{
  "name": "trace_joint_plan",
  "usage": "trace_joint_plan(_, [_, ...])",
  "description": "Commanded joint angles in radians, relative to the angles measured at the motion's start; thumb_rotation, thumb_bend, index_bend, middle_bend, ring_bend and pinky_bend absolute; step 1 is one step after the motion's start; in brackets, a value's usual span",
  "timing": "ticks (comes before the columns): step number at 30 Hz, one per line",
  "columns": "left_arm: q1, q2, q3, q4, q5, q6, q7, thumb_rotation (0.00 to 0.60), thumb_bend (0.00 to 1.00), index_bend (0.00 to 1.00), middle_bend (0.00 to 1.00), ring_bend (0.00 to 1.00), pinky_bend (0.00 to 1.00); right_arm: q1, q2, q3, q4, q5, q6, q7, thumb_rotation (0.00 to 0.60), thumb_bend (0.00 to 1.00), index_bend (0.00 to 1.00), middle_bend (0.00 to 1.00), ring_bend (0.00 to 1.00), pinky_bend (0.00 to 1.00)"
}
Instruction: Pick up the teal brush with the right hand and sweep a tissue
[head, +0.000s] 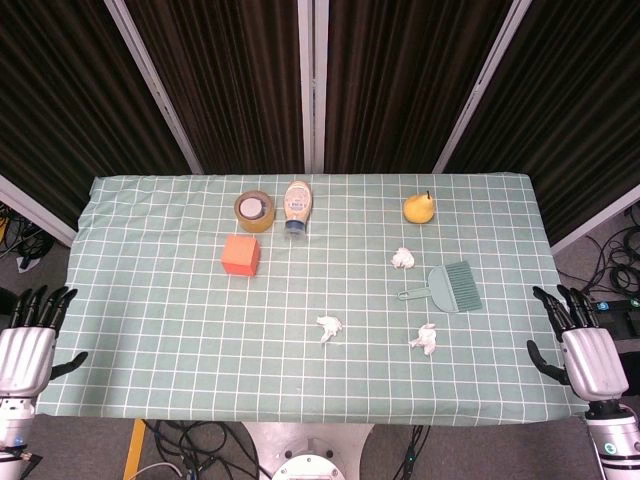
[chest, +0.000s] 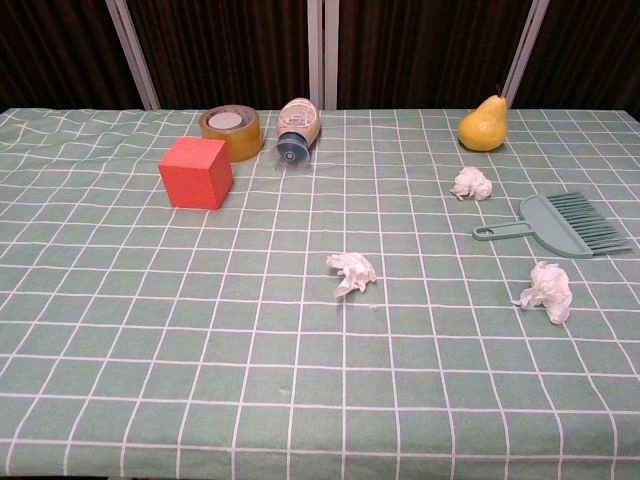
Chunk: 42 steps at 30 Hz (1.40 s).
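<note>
The teal brush (head: 450, 286) (chest: 558, 226) lies flat on the right side of the table, handle pointing left, bristles to the right. Three crumpled white tissues lie around it: one behind it (head: 402, 259) (chest: 471, 184), one in front of it (head: 426, 338) (chest: 545, 291), one near the table's middle (head: 328, 327) (chest: 351, 271). My right hand (head: 580, 345) hangs open off the table's right edge, well to the right of the brush. My left hand (head: 30, 335) stays open at the left edge. Neither hand appears in the chest view.
A red cube (head: 241, 255) (chest: 196, 172), a tape roll (head: 254, 210) (chest: 230, 132) and a toppled bottle (head: 297, 207) (chest: 297, 130) sit at the back left. A yellow pear (head: 419, 208) (chest: 483, 126) stands behind the brush. A green checked cloth (head: 150, 330) covers the table.
</note>
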Motion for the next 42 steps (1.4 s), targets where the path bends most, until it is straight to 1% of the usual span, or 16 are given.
trace_joint_plan(1, [-0.002, 0.002, -0.001, -0.004, -0.004, -0.005, 0.004, 0.600, 0.04, 0.10, 0.10, 0.04, 0.05, 0.001, -0.001, 0.000, 0.000, 0.001, -0.002, 0.000, 0.600, 0.33, 0.04, 0.17, 0.00, 0.00])
trace_joint_plan(7, [-0.001, -0.008, -0.004, 0.003, 0.002, 0.007, 0.013, 0.600, 0.04, 0.10, 0.10, 0.04, 0.05, 0.010, 0.001, -0.002, 0.003, -0.006, -0.011, 0.007, 0.600, 0.33, 0.03, 0.17, 0.00, 0.00])
trace_joint_plan(11, [-0.002, -0.006, -0.003, 0.000, 0.001, 0.003, 0.012, 0.600, 0.05, 0.10, 0.10, 0.04, 0.05, 0.038, -0.001, 0.006, -0.004, -0.009, -0.045, -0.001, 0.600, 0.33, 0.03, 0.17, 0.00, 0.00])
trace_joint_plan(14, [-0.007, -0.007, -0.001, 0.001, 0.009, -0.003, 0.011, 0.600, 0.05, 0.10, 0.10, 0.04, 0.05, 0.091, -0.008, 0.015, -0.010, 0.001, -0.129, -0.004, 0.600, 0.31, 0.03, 0.17, 0.00, 0.00])
trace_joint_plan(17, [-0.011, -0.007, 0.002, 0.000, 0.012, -0.010, 0.010, 0.600, 0.05, 0.10, 0.10, 0.04, 0.05, 0.162, -0.034, 0.034, -0.002, 0.040, -0.248, -0.020, 0.600, 0.28, 0.03, 0.17, 0.00, 0.00])
trace_joint_plan(19, [-0.008, -0.008, 0.001, 0.001, 0.011, -0.003, 0.006, 0.600, 0.05, 0.10, 0.10, 0.04, 0.05, 0.217, -0.065, 0.051, 0.011, 0.074, -0.336, -0.055, 0.600, 0.23, 0.03, 0.20, 0.00, 0.00])
trace_joint_plan(20, [-0.006, -0.008, 0.000, 0.002, 0.010, 0.000, 0.005, 0.600, 0.05, 0.10, 0.10, 0.04, 0.05, 0.242, -0.083, 0.060, 0.024, 0.086, -0.370, -0.069, 0.600, 0.19, 0.06, 0.22, 0.00, 0.01])
trace_joint_plan(21, [-0.003, -0.009, 0.001, 0.004, 0.008, 0.001, 0.003, 0.600, 0.04, 0.10, 0.10, 0.04, 0.05, 0.275, -0.111, 0.072, 0.048, 0.104, -0.414, -0.089, 0.600, 0.17, 0.08, 0.23, 0.01, 0.03])
trace_joint_plan(23, [0.000, -0.010, 0.004, 0.006, 0.006, 0.000, 0.000, 0.600, 0.04, 0.10, 0.10, 0.04, 0.05, 0.324, -0.157, 0.091, 0.094, 0.133, -0.476, -0.114, 0.600, 0.13, 0.16, 0.28, 0.05, 0.09])
trace_joint_plan(25, [0.003, -0.011, 0.009, 0.008, 0.006, 0.000, -0.003, 0.600, 0.04, 0.10, 0.10, 0.04, 0.05, 0.375, -0.210, 0.107, 0.154, 0.159, -0.535, -0.159, 0.600, 0.13, 0.22, 0.31, 0.06, 0.11])
trace_joint_plan(29, [0.014, -0.015, 0.011, 0.013, -0.003, 0.006, -0.012, 0.600, 0.04, 0.10, 0.10, 0.04, 0.05, 0.443, -0.323, 0.122, 0.288, 0.192, -0.593, -0.229, 0.600, 0.15, 0.32, 0.35, 0.08, 0.11])
trace_joint_plan(33, [0.018, -0.014, 0.012, 0.017, -0.012, -0.001, -0.016, 0.600, 0.04, 0.10, 0.10, 0.04, 0.05, 0.493, -0.423, 0.123, 0.415, 0.215, -0.635, -0.266, 0.600, 0.16, 0.36, 0.37, 0.08, 0.11])
trace_joint_plan(38, [0.020, -0.011, 0.011, 0.012, -0.013, 0.003, -0.013, 0.600, 0.04, 0.10, 0.10, 0.04, 0.05, 0.528, -0.498, 0.113, 0.511, 0.217, -0.649, -0.301, 0.600, 0.16, 0.41, 0.39, 0.08, 0.11])
trace_joint_plan(42, [0.020, -0.012, 0.012, 0.010, -0.015, -0.002, -0.009, 0.600, 0.05, 0.10, 0.10, 0.04, 0.05, 0.545, -0.541, 0.106, 0.565, 0.220, -0.651, -0.322, 0.600, 0.16, 0.42, 0.41, 0.08, 0.11])
